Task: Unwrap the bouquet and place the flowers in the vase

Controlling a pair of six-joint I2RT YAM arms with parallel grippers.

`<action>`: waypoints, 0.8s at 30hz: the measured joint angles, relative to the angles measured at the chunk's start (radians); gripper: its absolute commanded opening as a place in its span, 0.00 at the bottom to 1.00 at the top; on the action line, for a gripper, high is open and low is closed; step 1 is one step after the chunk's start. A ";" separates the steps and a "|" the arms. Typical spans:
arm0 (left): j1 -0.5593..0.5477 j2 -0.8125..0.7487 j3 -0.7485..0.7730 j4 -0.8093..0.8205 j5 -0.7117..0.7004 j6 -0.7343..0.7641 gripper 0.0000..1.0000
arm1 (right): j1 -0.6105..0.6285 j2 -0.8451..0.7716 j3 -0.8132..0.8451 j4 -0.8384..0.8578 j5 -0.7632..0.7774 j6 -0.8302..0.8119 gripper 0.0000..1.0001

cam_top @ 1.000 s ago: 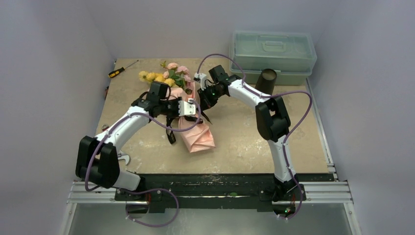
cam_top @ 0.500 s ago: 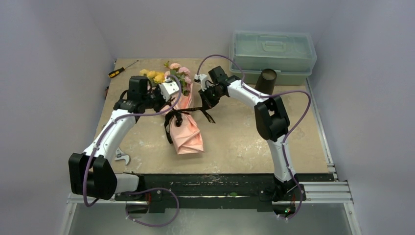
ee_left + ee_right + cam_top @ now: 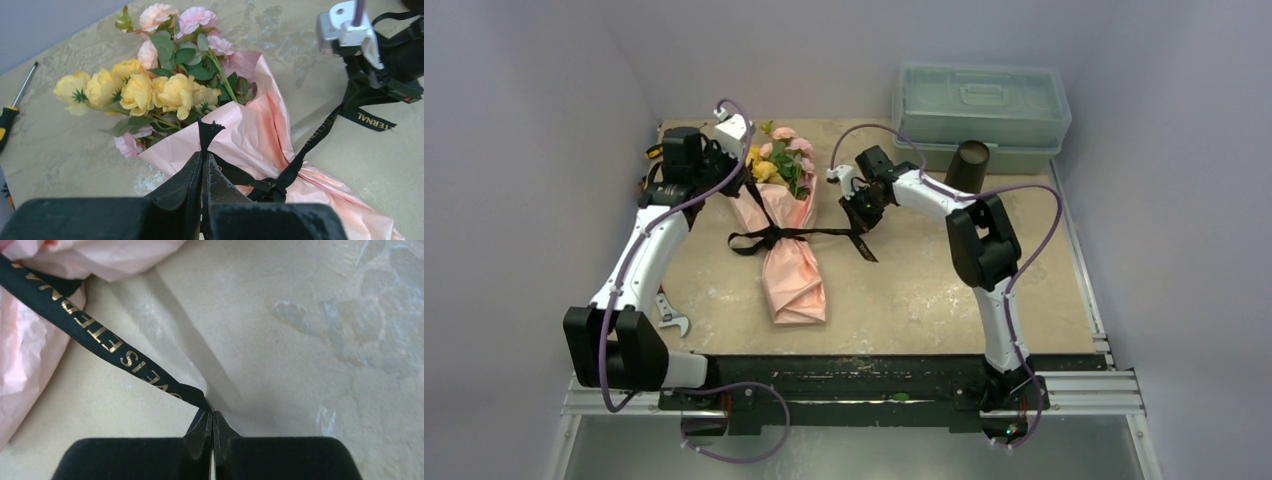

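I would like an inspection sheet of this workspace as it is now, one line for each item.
Surface: beige stone-look table, no spill seen.
Job's things: bouquet lying wrapped, black ribbon knotted round it; vase upright beside the plastic box.
Clutter: screwdriver, wrench.
Grippers: left gripper and right gripper, fingers of each shut on the black ribbon.
Cables: purple cables looped along both arms.
Surroundings: plain pale walls, metal rail at near edge.
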 measured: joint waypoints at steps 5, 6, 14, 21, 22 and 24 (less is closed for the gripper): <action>0.044 0.011 -0.011 0.002 -0.026 -0.064 0.00 | -0.023 -0.084 -0.061 -0.018 0.024 -0.049 0.00; 0.054 0.011 -0.011 0.005 -0.029 -0.082 0.00 | -0.026 -0.101 -0.066 -0.019 0.028 -0.057 0.00; 0.085 0.042 0.166 0.011 -0.023 -0.196 0.00 | -0.034 -0.132 -0.103 -0.006 0.034 -0.060 0.00; 0.111 0.049 0.343 0.058 -0.008 -0.289 0.00 | -0.034 -0.132 -0.131 -0.009 0.041 -0.065 0.00; 0.111 0.049 0.355 0.059 -0.005 -0.302 0.00 | -0.034 -0.132 -0.131 -0.009 0.041 -0.065 0.00; 0.112 0.053 0.377 0.058 -0.002 -0.324 0.00 | -0.034 -0.133 -0.131 -0.010 0.042 -0.066 0.00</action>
